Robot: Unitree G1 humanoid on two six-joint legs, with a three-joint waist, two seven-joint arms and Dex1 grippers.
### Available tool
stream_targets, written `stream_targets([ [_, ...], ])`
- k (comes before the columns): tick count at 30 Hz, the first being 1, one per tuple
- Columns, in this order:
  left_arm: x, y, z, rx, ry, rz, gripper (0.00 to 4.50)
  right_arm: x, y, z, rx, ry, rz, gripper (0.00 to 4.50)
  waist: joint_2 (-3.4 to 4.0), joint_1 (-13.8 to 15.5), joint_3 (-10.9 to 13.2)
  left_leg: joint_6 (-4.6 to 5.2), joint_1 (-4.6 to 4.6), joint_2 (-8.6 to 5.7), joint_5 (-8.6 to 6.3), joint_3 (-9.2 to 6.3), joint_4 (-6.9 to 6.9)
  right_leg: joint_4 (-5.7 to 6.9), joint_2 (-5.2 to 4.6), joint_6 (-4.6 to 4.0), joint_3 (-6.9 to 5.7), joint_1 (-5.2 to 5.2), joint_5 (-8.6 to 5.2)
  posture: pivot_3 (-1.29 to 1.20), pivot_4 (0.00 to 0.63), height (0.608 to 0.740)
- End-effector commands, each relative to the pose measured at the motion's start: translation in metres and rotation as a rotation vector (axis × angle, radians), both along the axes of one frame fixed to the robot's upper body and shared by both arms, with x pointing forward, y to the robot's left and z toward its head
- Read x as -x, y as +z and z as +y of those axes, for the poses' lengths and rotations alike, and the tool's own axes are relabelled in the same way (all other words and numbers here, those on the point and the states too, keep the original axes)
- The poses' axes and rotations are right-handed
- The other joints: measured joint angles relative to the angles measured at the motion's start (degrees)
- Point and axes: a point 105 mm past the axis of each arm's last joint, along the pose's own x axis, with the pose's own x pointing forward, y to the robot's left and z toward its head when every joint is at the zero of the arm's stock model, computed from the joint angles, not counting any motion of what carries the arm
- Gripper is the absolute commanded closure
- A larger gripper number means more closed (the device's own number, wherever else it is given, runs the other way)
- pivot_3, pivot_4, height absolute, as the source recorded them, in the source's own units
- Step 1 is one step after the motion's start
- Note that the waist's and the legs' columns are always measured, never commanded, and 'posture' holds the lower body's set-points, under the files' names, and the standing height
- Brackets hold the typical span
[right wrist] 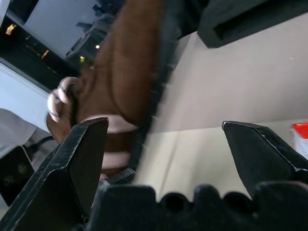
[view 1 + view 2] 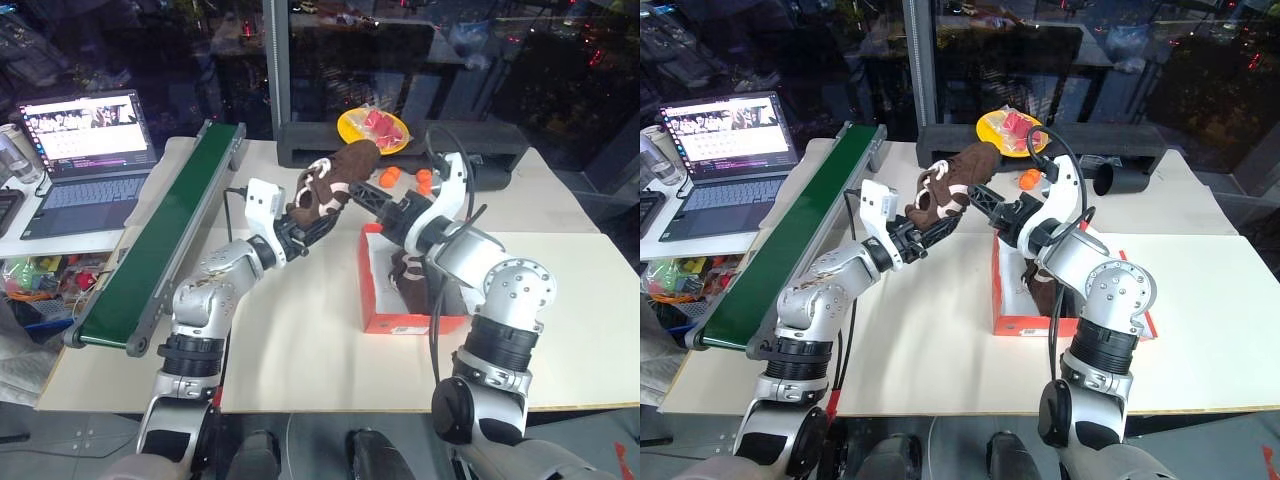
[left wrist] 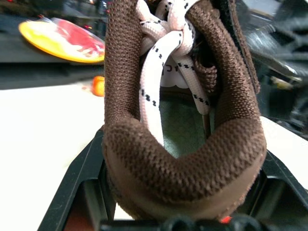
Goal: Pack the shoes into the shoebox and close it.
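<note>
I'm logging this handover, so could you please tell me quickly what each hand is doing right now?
Left hand: closed on a brown shoe, held above the table.
Right hand: open, holding nothing, close beside the shoe.

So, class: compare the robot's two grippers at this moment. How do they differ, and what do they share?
The left gripper is shut on a brown shoe; the right gripper holds nothing.
The left's fingers press the shoe's heel; the right's fingers are spread wide, reaching toward the shoe.
Both have black fingers and hover above the table.
</note>
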Motion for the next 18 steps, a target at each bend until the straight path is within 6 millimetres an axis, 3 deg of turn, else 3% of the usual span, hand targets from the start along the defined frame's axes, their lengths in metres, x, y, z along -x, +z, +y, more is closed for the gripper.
stream_targets([
  [1, 0.014, 0.019, -0.02, 0.0, -0.093, -0.089, 1.95, -0.001, 0.016, 0.006, -0.031, 0.003, -0.045, 0.0, 0.0, -0.16, 0.0, 0.0, -0.01, 0.0, 0.0, 0.0, 0.0, 0.0, 0.01, 0.0, 0.0, -0.01, 0.0, 0.0, 0.15, 0.719],
  [9, 0.022, 0.019, -0.026, 0.0, -0.142, -0.099, 1.95, -0.006, 0.012, 0.007, -0.065, -0.021, -0.027, 0.0, 0.01, -0.34, 0.0, 0.0, 0.0, 0.01, 0.0, -0.01, 0.0, 0.0, 0.01, 0.01, 0.0, -0.01, 0.0, 0.0, 0.15, 0.719],
  [10, 0.022, 0.019, -0.026, -0.002, -0.142, -0.099, 1.98, -0.006, 0.013, 0.006, -0.078, -0.021, -0.028, 0.51, 0.01, -0.36, 0.0, 0.0, 0.0, 0.01, 0.0, -0.01, 0.0, 0.0, 0.01, 0.01, 0.0, -0.01, 0.0, 0.0, 0.15, 0.719],
  [18, 0.021, 0.017, -0.023, -0.02, -0.14, -0.105, 1.98, -0.002, 0.026, 0.006, -0.147, -0.021, -0.066, 3.07, 0.02, -0.34, 0.01, 0.0, -0.01, 0.01, 0.0, -0.02, 0.0, -0.01, 0.01, 0.01, -0.01, -0.02, -0.01, 0.0, 0.15, 0.719],
])
